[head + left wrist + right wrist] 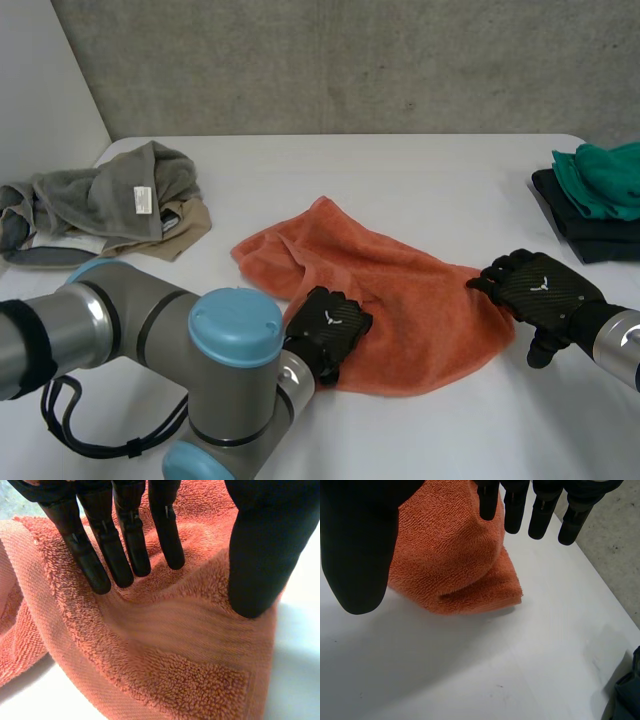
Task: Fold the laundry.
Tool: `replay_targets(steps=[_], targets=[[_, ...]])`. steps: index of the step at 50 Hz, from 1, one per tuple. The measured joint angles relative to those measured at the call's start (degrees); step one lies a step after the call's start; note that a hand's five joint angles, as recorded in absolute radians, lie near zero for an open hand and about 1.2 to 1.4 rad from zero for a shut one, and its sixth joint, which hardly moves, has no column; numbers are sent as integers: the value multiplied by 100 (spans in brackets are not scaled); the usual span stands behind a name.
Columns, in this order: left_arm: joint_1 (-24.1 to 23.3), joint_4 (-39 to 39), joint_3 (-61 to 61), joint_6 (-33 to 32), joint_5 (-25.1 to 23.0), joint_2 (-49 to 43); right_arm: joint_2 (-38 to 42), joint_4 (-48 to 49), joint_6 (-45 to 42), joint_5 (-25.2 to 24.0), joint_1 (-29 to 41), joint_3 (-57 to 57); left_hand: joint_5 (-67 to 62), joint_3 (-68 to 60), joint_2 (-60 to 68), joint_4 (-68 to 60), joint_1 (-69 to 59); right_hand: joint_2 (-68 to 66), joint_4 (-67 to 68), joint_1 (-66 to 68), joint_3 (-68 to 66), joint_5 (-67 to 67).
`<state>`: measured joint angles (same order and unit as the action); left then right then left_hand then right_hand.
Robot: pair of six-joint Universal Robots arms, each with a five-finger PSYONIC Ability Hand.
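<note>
As two hands (327, 325) (537, 290) flank it, one towel (400, 295) lies.

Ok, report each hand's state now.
Left hand: open, fingers pressing the orange terry towel.
Right hand: open, at the towel's folded end.

The white table (400, 170) carries three groups. An orange towel (400, 290) lies rumpled from centre toward 5 o'clock. At 9 o'clock, a grey towel (100, 195) is heaped over a beige cloth (185, 230). At 3 o'clock lies a dark folded cloth (590, 235), topped by a green cloth (605, 180).
</note>
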<state>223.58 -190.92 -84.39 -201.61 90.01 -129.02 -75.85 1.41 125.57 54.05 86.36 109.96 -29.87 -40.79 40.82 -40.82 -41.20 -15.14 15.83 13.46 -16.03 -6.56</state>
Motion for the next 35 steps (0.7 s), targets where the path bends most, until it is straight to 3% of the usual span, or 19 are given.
replay_targets(steps=[13,23,29,35], targets=[[125,-156,323,-19,55,-78,-16,217,355,52,4,-44,-2589,-2629,2672,-2676,-2299,4,16,0,-2,18],[302,-339,324,-256,472,348,76,253,1652,670,0,-449,-2604,-2724,2752,-2759,-2299,280,-380,-25,391,386],[371,-338,323,-278,675,1081,597,192,2798,882,98,-1011,-2604,-2724,2752,-2776,-2299,280,-380,-25,391,386],[377,-334,374,-252,714,1665,1327,186,3201,866,533,-1553,-2604,-2724,2752,-2777,-2299,220,-225,24,253,254]])
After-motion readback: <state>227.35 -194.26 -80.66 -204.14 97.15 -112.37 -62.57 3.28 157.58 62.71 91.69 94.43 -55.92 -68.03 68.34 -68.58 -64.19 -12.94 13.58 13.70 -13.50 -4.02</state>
